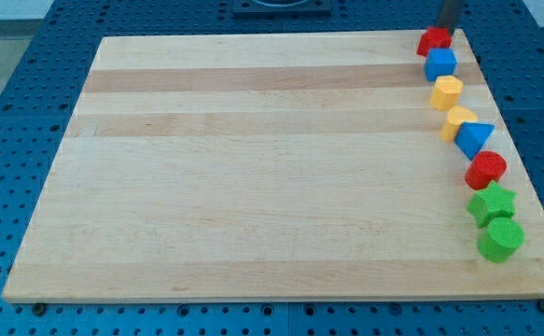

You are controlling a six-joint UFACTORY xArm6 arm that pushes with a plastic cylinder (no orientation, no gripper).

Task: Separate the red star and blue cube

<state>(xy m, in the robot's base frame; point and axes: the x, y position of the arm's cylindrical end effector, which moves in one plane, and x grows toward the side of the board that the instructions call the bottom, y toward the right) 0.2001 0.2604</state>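
The red star (433, 40) lies at the top right corner of the wooden board (253, 168). The blue cube (440, 63) sits just below it, touching it. My rod comes down from the view's top right, and my tip (442, 29) is right behind the red star, at its upper edge; whether it touches is unclear.
A line of blocks runs down the board's right edge: a yellow block (446, 92), another yellow block (458, 121), a blue triangle (474, 139), a red cylinder (485, 170), a green star (492, 203), a green cylinder (500, 240). A blue pegboard surrounds the board.
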